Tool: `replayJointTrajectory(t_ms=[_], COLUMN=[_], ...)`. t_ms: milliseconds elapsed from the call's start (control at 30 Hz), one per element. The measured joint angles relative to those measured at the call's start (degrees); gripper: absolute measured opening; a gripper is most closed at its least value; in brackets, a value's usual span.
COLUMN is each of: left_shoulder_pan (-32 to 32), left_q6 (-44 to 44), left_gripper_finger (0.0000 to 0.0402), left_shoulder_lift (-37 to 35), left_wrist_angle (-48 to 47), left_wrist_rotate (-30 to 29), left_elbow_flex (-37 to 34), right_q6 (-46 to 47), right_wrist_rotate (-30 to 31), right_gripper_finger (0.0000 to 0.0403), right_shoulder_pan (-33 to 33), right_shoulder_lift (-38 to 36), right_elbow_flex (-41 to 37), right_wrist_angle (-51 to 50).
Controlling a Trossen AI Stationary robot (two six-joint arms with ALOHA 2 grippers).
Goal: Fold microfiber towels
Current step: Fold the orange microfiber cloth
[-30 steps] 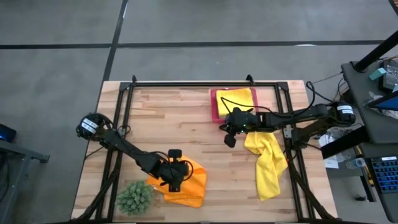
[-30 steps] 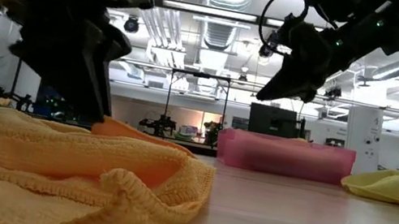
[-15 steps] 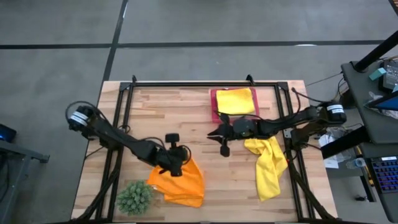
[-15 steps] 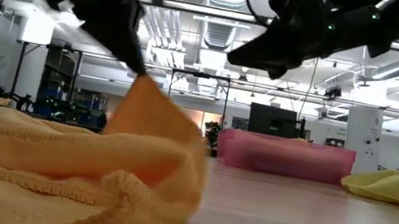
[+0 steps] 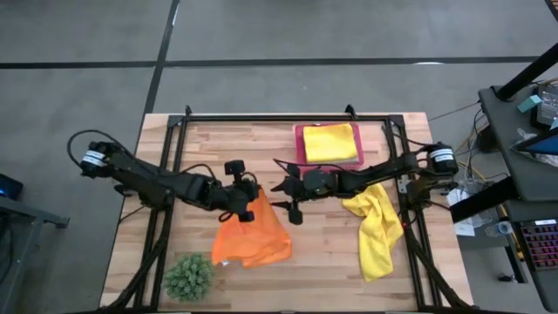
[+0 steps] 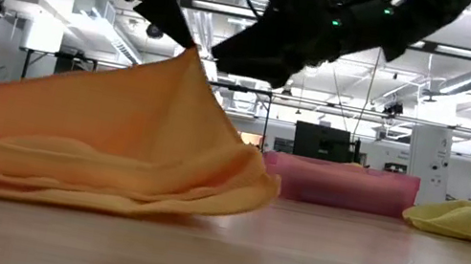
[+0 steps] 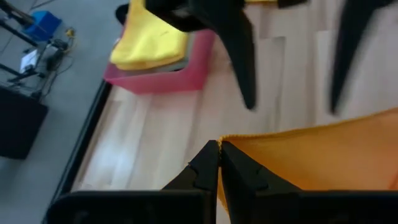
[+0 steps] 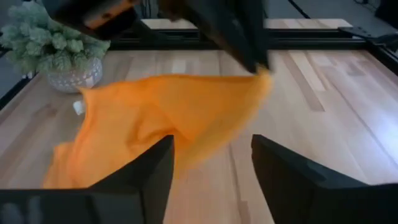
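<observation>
Pinching one corner of the orange towel point(image 5: 250, 234), my left fingers point(image 5: 247, 208) are clamped tight on it at centre-left of the high view, the rest of the cloth draped down onto the bench point(image 5: 218, 153) toward the plant ball point(image 5: 188, 276) at lower left. Just right of that corner, my right fingers point(image 5: 287, 198) stand apart, holding nothing. I judge they should close on a neighbouring corner so both arms can spread the cloth flat. Further right, one yellow towel point(image 5: 330, 141) sits folded in the pink tray point(image 5: 300, 148); another yellow towel point(image 5: 375, 228) lies crumpled.

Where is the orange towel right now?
In the high view the orange towel lies front-centre, one corner lifted by the left gripper, beside the plant ball.
</observation>
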Motion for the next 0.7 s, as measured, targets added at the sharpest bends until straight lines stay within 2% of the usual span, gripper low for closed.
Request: replayJointTrajectory(t_ms=[167,333,500,667,700], left_shoulder_pan=[1.43,1.43,1.43,1.43,1.43], left_q6=[1.12,2.37,1.88,0.38,0.38], left_gripper_finger=[0.0,0.0,0.0,0.0001,0.0004], left_shoulder_lift=[-0.19,-0.26,-0.26,-0.26,-0.47], left_wrist_angle=[0.18,2.27,2.33,2.59,2.69], left_wrist_rotate=[-0.06,0.07,0.09,0.13,0.25], left_elbow_flex=[0.15,0.24,0.22,0.4,0.53], right_q6=[-0.18,-3.57,-6.93,-10.44,-11.19], right_wrist_rotate=[3.52,6.72,6.49,6.63,6.59], right_gripper_finger=[0.0226,0.0215,0.0147,0.0033,0.0022], right_shoulder_pan=[-0.69,-1.27,-1.12,-1.19,-1.17], right_shoulder_lift=[3.87,7.96,9.14,8.6,8.33], right_elbow_flex=[5.56,10.29,13.22,13.89,13.89], right_wrist_angle=[-4.46,-8.46,-8.02,-11.2,-11.69])
